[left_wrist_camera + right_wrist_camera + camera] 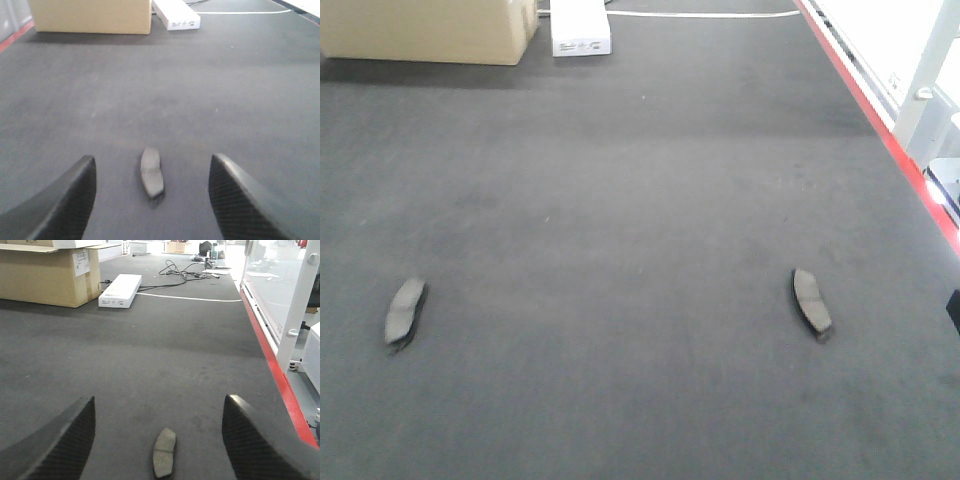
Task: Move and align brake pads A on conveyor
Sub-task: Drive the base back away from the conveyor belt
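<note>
Brake pads A [405,311] lie lower left and lower right on the conveyor [640,180], each perhaps a stacked pair. Left gripper [152,159] and right gripper [160,399] gape empty, each held well above the belt.

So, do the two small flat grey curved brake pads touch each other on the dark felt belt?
No, the left brake pad and the right brake pad lie far apart, with bare dark felt belt between them.

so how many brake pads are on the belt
2. The left brake pad lies at the left of the conveyor, the right brake pad at its right, well apart. Others may sit outside the views.
</note>
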You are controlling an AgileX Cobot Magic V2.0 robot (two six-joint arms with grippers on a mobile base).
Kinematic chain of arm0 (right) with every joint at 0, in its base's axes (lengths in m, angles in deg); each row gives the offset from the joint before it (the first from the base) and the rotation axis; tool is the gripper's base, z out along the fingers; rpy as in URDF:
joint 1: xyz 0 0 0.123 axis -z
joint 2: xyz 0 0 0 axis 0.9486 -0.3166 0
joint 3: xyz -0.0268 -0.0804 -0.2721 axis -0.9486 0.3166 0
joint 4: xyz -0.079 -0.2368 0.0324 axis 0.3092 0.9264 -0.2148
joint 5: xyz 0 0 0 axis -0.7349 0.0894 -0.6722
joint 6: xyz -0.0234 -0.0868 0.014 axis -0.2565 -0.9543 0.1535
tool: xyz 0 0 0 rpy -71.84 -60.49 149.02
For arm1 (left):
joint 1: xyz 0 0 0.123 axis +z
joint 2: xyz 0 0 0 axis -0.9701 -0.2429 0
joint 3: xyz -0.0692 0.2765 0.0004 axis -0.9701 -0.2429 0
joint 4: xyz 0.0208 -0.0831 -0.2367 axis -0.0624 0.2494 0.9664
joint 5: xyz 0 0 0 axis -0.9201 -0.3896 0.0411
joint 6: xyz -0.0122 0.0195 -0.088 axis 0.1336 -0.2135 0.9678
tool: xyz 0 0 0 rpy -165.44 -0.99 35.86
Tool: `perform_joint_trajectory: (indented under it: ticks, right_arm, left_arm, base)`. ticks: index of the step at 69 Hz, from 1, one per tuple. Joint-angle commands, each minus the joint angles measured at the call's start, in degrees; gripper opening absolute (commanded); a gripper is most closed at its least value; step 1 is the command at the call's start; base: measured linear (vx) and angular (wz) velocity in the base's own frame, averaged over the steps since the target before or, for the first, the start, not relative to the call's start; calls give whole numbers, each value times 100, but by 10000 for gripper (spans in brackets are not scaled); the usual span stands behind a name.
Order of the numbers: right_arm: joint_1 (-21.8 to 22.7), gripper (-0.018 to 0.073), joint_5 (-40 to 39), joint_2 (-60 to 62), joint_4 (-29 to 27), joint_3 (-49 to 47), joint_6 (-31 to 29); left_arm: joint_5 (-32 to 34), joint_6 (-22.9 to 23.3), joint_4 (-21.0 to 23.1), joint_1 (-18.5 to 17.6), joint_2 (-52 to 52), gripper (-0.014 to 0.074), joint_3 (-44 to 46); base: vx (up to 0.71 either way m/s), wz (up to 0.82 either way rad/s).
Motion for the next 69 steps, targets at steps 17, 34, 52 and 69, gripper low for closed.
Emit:
perform_joint_trajectory:
  ticks: [17, 34, 52, 69]
  right_arm:
    - [25, 505, -480, -88, 22, -159, -29]
    - [25, 505, -480, -88, 22, -159, -29]
    - [25, 505, -479, -88, 22, -159, -23]
    - [25, 505, -479, -88, 22, -159, -23]
  left_arm:
    - [414, -7, 48, -12, -69, 471, 152]
    - [414, -7, 48, -12, -69, 471, 152]
    - [414, -7, 48, -12, -69, 471, 152]
    - [409, -7, 48, -12, -69, 471, 152]
  base:
    - [-32, 2]
    - [-43, 2]
    - [-44, 5]
    - [-39, 1]
